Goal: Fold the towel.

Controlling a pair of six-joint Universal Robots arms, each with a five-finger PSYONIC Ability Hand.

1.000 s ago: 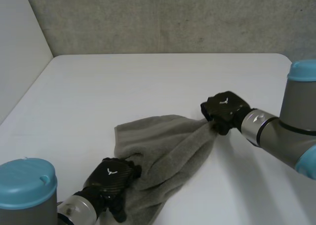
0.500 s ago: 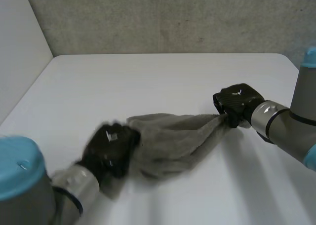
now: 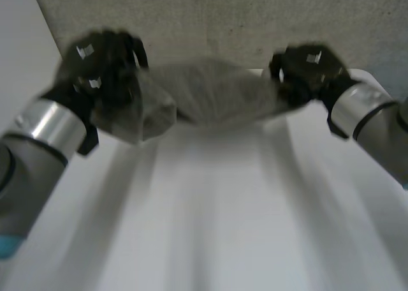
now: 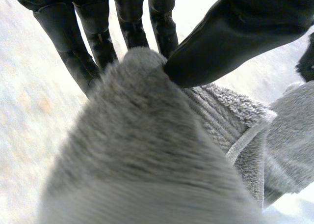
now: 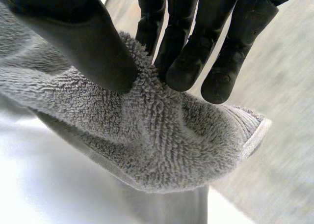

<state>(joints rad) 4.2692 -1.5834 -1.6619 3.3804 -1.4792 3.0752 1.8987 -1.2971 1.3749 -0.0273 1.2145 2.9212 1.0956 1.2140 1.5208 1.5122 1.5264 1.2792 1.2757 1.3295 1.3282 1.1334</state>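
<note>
My left robot hand [image 3: 102, 67] is closed on the towel [image 3: 210, 96]. In its wrist view the thumb presses a fold of grey pile against the fingers [image 4: 98, 42], and a hemmed edge of the cloth shows just beside the thumb. My right robot hand [image 3: 309, 71] has the same kind of pinch, thumb and fingers [image 5: 184, 57] clamped on a bunch of cloth near a hemmed corner. Between the two hands the towel hangs in a sagging band, held up off the white tabletop [image 3: 210, 214] and in front of the grey wall [image 3: 210, 16]. Its left end bunches and droops below my left hand. Under the towel and toward me I see bare tabletop, open between the arms.
</note>
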